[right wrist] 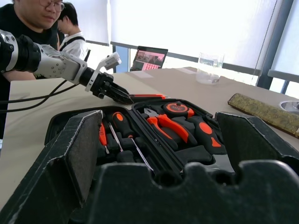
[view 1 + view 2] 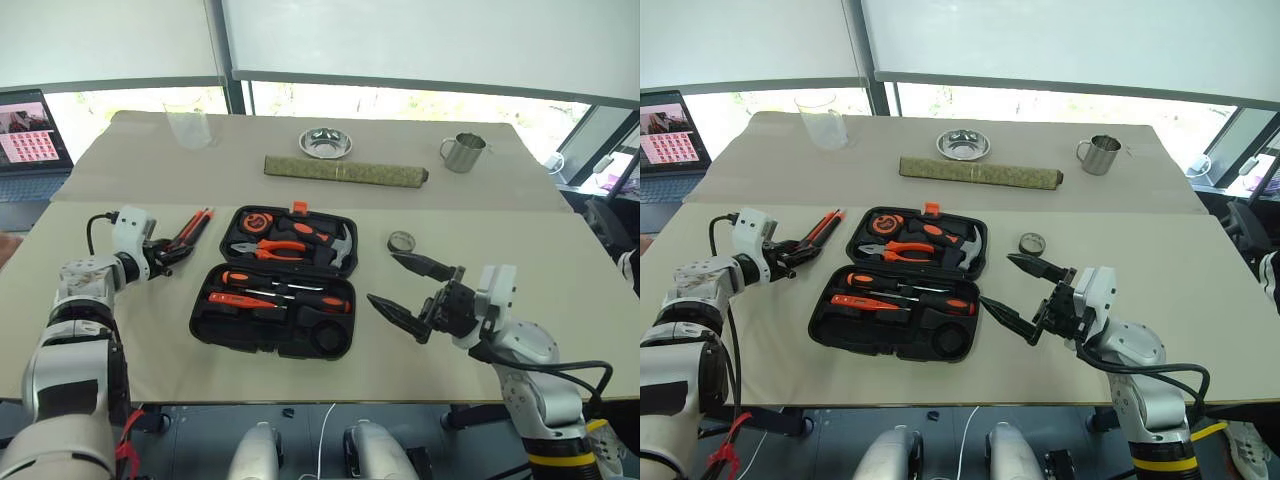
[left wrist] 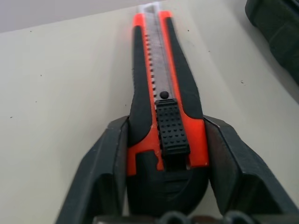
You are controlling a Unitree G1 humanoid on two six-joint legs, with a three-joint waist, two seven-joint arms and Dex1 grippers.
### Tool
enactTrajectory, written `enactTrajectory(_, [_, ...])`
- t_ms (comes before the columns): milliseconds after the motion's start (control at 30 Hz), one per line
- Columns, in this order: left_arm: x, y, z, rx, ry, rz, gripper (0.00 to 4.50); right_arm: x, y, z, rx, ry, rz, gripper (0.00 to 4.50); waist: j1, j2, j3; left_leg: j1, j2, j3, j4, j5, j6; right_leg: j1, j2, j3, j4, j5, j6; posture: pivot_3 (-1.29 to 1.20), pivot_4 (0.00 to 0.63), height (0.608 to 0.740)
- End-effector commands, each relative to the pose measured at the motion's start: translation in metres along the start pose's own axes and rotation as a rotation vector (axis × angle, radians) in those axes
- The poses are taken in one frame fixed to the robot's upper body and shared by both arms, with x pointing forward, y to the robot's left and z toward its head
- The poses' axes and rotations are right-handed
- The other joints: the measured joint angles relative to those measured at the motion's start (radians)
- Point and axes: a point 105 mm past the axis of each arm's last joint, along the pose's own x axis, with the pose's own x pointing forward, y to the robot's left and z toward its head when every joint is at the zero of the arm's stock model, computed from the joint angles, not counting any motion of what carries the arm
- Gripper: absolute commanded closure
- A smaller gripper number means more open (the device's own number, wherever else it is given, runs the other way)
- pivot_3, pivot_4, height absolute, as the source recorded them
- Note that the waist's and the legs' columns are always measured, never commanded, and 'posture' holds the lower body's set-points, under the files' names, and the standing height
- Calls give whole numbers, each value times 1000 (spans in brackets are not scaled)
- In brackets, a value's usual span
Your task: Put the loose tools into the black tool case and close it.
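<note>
The black tool case [image 2: 203, 330] lies open in the middle of the near table. Its front half holds two long screwdrivers [image 2: 272, 281] and a short orange one [image 2: 244, 300]. Left of the case, the orange-and-black utility knife [image 2: 196, 227] lies on the table. My left gripper [image 2: 172, 255] is shut on the knife's rear end; in the left wrist view its fingers [image 3: 110, 154] press both sides of the knife [image 3: 161, 93]. My right gripper [image 2: 381, 277] hovers open just right of the case, holding nothing.
Pliers [image 2: 280, 250], a hammer and a tape measure sit in the case's far half. A small round tin [image 2: 401, 241] lies right of the case. On the far table are an olive rolled mat [image 2: 345, 170], a metal bowl [image 2: 325, 142], a mug [image 2: 463, 152] and a glass [image 2: 188, 128]. People [image 1: 42, 18] sit beyond the left side.
</note>
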Motion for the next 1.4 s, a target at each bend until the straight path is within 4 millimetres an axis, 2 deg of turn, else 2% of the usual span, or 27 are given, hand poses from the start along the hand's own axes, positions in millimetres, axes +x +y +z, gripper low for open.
enactTrajectory(33, [-25,3,49,74,-240,-94,2708,-5,1,16,-59,-27,7,0,-1,0,0,0,0,0,0,0,0,0,0,0,0,0,0,0,150,740])
enactTrajectory(100, [-42,-15,63,232,-305,-251,2708,-9,0,21,-70,-22,11,0,-3,-1,1,-1,1,0,0,0,0,-1,0,0,0,0,0,0,150,740])
enactTrajectory(200, [-68,-49,67,499,-284,-485,2708,-17,14,21,-78,43,121,0,-1,-1,1,-1,1,0,0,0,0,-1,0,0,0,0,0,0,150,740])
enactTrajectory(233, [-75,-60,66,546,-261,-554,2708,-21,18,20,-83,65,152,0,-1,-1,1,0,1,1,0,0,0,0,-1,1,0,0,0,0,150,740])
enactTrajectory(333, [-99,-102,45,711,-148,-809,2708,-28,23,24,-61,93,188,0,1,0,1,1,1,1,0,0,0,1,-1,1,-1,0,0,0,150,740])
enactTrajectory(433, [-103,-118,31,749,-108,-894,2708,-30,30,22,-50,129,250,0,6,1,1,3,1,2,0,0,0,3,-2,2,0,0,0,0,150,740])
enactTrajectory(567, [-91,-132,13,796,-49,-954,2708,-32,29,17,-45,155,274,0,13,1,1,3,2,2,0,0,0,2,0,2,0,-4,6,0,150,740])
enactTrajectory(767, [-79,-140,-4,864,35,-1004,2708,-29,29,17,-42,150,268,0,13,1,1,2,1,2,0,0,0,1,0,2,-1,-4,5,0,150,740])
enactTrajectory(1000, [-65,-139,-6,905,81,-984,2708,-28,32,17,-35,146,254,0,14,1,1,3,1,2,0,0,0,2,0,3,0,-4,6,0,150,740])
enactTrajectory(1367, [-65,-142,-15,908,137,-1059,2708,-24,29,15,-30,140,243,0,13,1,1,3,1,2,0,0,0,2,0,3,0,-4,6,0,150,740])
enactTrajectory(1400, [-66,-141,-16,896,153,-1066,2223,-24,29,15,-29,139,243,0,13,1,1,3,1,2,0,0,0,2,0,3,0,-4,6,0,150,740])
